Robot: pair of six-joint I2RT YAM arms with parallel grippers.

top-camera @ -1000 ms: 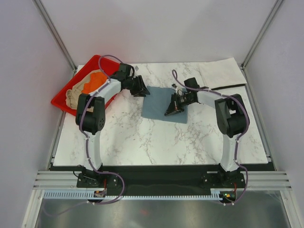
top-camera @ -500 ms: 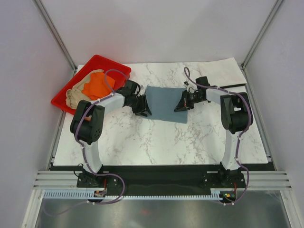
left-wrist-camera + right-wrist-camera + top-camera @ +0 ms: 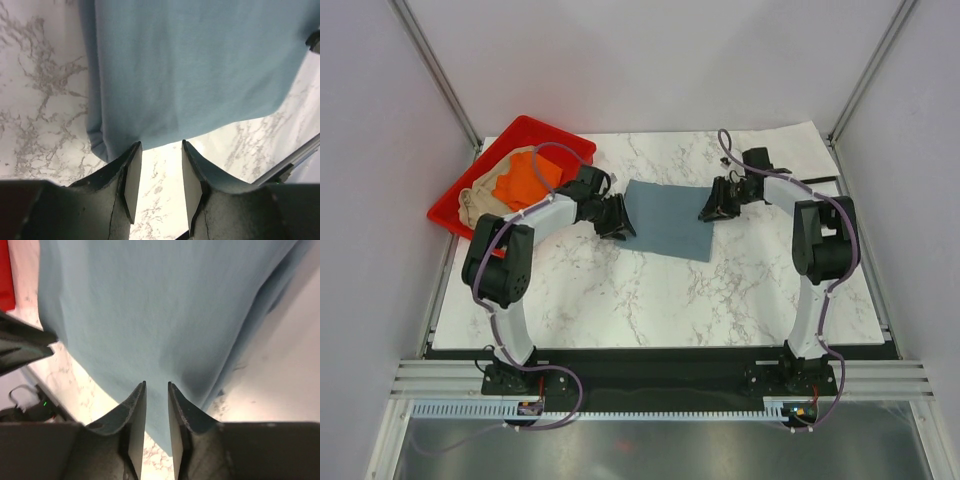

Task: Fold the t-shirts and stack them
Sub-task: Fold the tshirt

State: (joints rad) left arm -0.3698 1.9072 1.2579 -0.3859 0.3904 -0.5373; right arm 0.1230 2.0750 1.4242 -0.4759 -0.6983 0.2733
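Your left gripper (image 3: 159, 145) is open and empty at the left edge of the folded slate blue-grey cotton t-shirt (image 3: 665, 220). Your right gripper (image 3: 156, 384) is barely parted, empty, over its right edge. The shirt lies flat mid-counter (image 3: 620, 290). Drag a fingertip and the layers likely snag and unfold.

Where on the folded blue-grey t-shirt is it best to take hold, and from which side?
Probably pinch the left edge of the blue-grey t-shirt, coming low from the left. It lies flat on the marble table, so only an edge offers a bite; this edge is straight and uncovered, and the left end effector faces it, open.
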